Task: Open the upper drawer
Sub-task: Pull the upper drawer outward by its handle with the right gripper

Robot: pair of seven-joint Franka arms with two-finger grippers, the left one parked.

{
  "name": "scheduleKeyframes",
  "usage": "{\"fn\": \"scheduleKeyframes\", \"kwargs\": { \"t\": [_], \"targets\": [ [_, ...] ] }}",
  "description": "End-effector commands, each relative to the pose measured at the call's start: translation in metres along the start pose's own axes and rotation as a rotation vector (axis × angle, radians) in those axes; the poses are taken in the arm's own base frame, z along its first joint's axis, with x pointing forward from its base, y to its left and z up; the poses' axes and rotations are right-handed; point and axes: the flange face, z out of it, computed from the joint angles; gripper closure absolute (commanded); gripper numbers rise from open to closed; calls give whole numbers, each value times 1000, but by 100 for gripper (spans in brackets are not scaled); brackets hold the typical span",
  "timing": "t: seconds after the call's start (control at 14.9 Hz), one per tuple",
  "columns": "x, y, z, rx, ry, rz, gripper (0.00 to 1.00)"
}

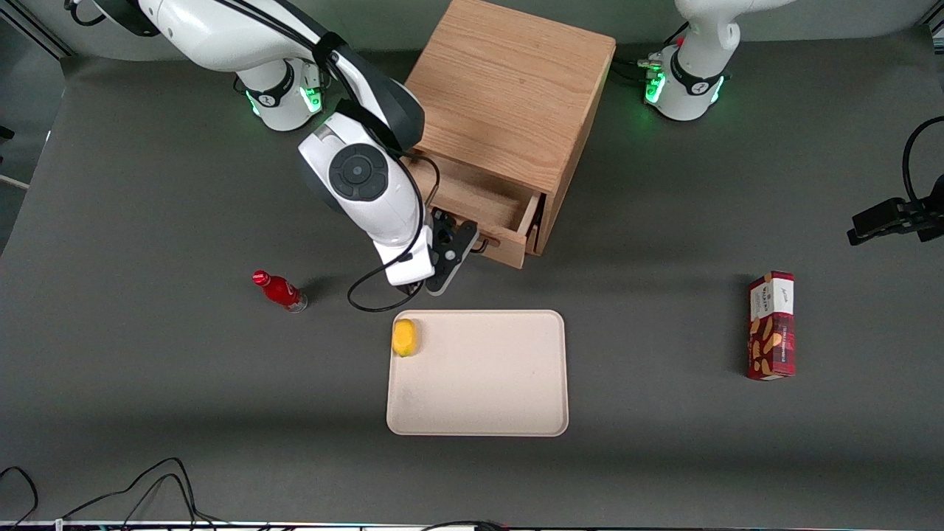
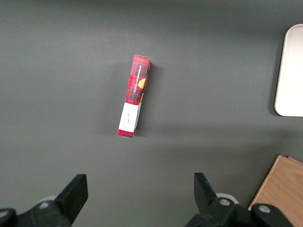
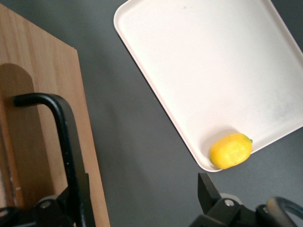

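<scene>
the oak cabinet [image 1: 509,96] stands on the dark bench [image 1: 147,413] at the part farthest from the front camera, between the two arm bases; its upper drawer [image 1: 483,205] is pulled partway out toward the front camera, so the shallow wooden box shows open from above, with the light wood front at its nearest edge; the gripper [image 1: 463,249] sits right at that drawer front, at the end nearer the working arm, with the white wrist angled down over it; in the right wrist view the black wire handle [image 3: 64,137] runs along the drawer front [image 3: 45,94], and one dark finger lies against it while the other finger [image 3: 208,191] stands well apart over the bench, so the jaws are spread and not clenched on the handle; nearer the front camera than the drawer lies a cream tray [image 1: 509,413], and a yellow lemon [image 1: 404,337] rests in the tray's corner closest to the gripper; a small red bottle [image 1: 280,290] lies on the bench toward the working arm's end, near the tray but apart from it; a red snack box [image 1: 772,325] lies well apart toward the parked arm's end of the bench.
</scene>
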Motion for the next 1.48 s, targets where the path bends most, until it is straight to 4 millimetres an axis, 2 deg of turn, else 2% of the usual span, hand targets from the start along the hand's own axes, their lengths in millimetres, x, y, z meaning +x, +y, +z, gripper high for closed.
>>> {"fn": "scheduleKeyframes", "kwargs": {
  "t": [0.0, 0.4, 0.74, 0.87, 1.28, 1.41],
  "targets": [
    [6, 19, 24, -37, -11, 1, 0],
    [5, 38, 26, -43, -7, 7, 0],
    [5, 43, 23, -48, -1, 8, 0],
    [3, 57, 19, -60, 6, 29, 0],
    [5, 67, 10, -70, 25, 25, 0],
    [1, 80, 9, -82, 21, 44, 0]
  ]
}}
